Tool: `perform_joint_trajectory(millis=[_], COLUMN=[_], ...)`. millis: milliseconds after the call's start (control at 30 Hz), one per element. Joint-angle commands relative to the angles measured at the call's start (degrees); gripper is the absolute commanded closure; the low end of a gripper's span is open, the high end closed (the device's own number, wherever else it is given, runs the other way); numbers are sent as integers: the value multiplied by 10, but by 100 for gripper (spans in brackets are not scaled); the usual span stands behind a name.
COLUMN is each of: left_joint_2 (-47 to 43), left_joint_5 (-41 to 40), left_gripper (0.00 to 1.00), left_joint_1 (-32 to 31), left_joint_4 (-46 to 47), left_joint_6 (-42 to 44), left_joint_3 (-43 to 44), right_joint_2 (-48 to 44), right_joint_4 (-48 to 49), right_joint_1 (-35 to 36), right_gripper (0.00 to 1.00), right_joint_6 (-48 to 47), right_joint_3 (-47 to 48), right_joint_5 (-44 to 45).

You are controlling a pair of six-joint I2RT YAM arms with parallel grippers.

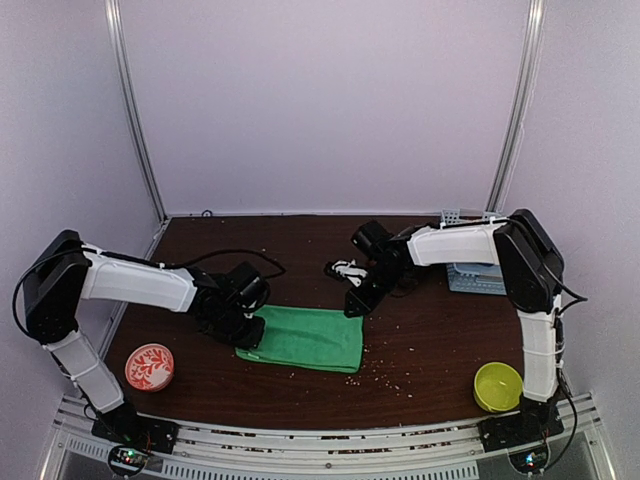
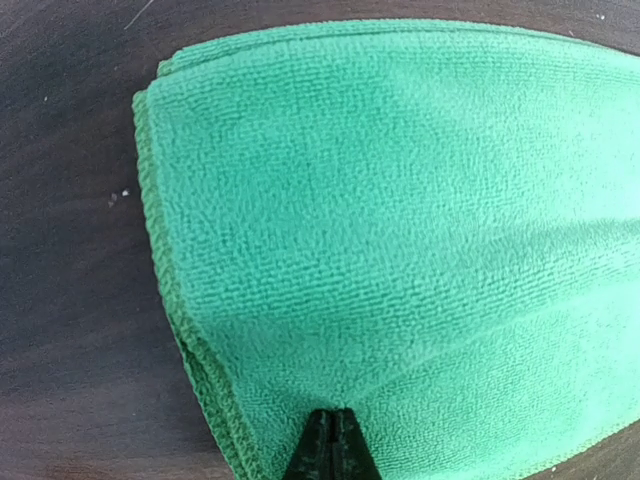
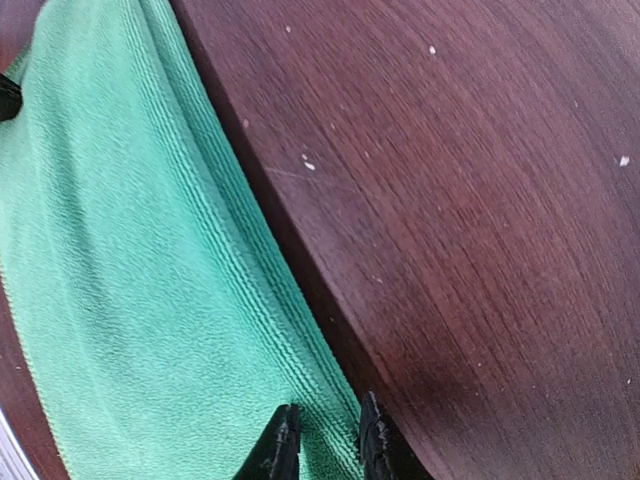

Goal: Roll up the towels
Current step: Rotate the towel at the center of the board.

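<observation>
The green towel (image 1: 305, 338) lies folded flat in the middle of the dark wooden table (image 1: 430, 340). My left gripper (image 1: 250, 325) is at the towel's left end. In the left wrist view its jaws (image 2: 333, 415) are shut, with the cloth (image 2: 400, 230) puckered at their tips. My right gripper (image 1: 355, 303) is at the towel's far right corner. In the right wrist view its fingers (image 3: 325, 420) stand slightly apart with the towel's layered edge (image 3: 130, 280) between them. The rust-red towel is out of view.
A red patterned bowl (image 1: 149, 367) sits at the near left and a yellow-green bowl (image 1: 497, 386) at the near right. A blue-grey rack (image 1: 475, 277) stands at the right behind my right arm. Crumbs dot the table.
</observation>
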Motion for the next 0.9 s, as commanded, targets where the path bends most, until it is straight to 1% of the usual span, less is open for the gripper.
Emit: perform_joint_trajectory(millis=[0, 67, 167, 267, 333, 400, 433, 500, 600, 667, 733, 800, 867], left_joint_2=[10, 20, 46, 90, 136, 173, 190, 211, 210, 184, 147, 102, 55], left_joint_5=[-15, -26, -35, -47, -46, -50, -49, -42, -51, -45, -33, -12, 17], left_gripper=[99, 99, 99, 99, 100, 99, 97, 90, 78, 73, 70, 69, 71], left_joint_1=[6, 12, 40, 72, 91, 101, 102, 102, 101, 100, 95, 76, 50], left_joint_4=[-15, -11, -9, 3, 2, -5, -12, -28, -59, -62, -59, -42, -12], left_joint_6=[-9, 5, 35, 81, 116, 153, 174, 206, 211, 204, 195, 193, 190], left_joint_3=[-16, -11, 16, 75, 132, 197, 231, 291, 348, 348, 329, 292, 242], right_joint_2=[-1, -6, -21, -53, -75, -93, -102, -118, -128, -129, -130, -133, -132], right_joint_4=[9, 11, 5, -2, -10, -26, -40, -62, -86, -96, -100, -105, -111], right_joint_1=[-4, -8, -8, -8, -7, -6, -2, 18, 36, 30, 14, -8, -19], right_gripper=[79, 79, 81, 81, 81, 81, 81, 80, 77, 75, 74, 74, 73], right_joint_6=[1, 0, -6, -15, -17, -25, -34, -56, -70, -66, -64, -65, -64], right_joint_3=[-28, -47, -83, -123, -146, -160, -167, -171, -153, -136, -121, -100, -71], right_joint_5=[54, 52, 51, 34, 18, -24, -60, -109, -149, -140, -117, -103, -89])
